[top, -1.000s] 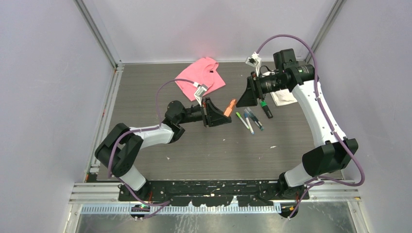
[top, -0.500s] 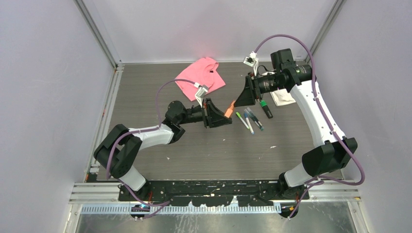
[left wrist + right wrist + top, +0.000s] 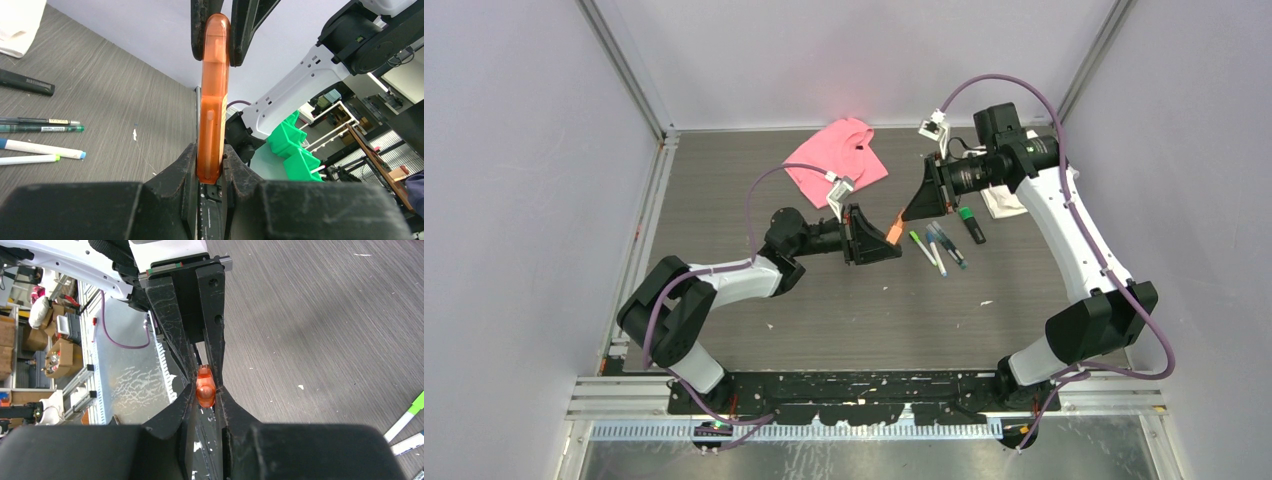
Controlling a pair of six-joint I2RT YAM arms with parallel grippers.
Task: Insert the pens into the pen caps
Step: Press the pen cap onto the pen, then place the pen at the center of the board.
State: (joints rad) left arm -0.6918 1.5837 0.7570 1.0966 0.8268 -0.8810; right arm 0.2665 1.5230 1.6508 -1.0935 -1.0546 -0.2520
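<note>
An orange pen (image 3: 894, 229) hangs above the table between my two grippers. My left gripper (image 3: 887, 238) is shut on its lower end (image 3: 210, 165). My right gripper (image 3: 905, 215) is shut on its rounded far end (image 3: 205, 387), both pads pressing it. Whether that end is a separate pen cap I cannot tell. On the table to the right lie a white pen with a green end (image 3: 921, 248), a white pen with a blue end (image 3: 936, 246), two dark slim pens (image 3: 951, 247) and a stubby black highlighter (image 3: 971, 225).
A pink cloth (image 3: 836, 160) lies at the back of the table and a white cloth (image 3: 1007, 203) under my right arm. White specks (image 3: 986, 302) dot the grey surface. Walls close in on the left, back and right.
My right gripper has moved left onto the orange pen's far end and closed on it. The left gripper has kept its hold and barely moved.
</note>
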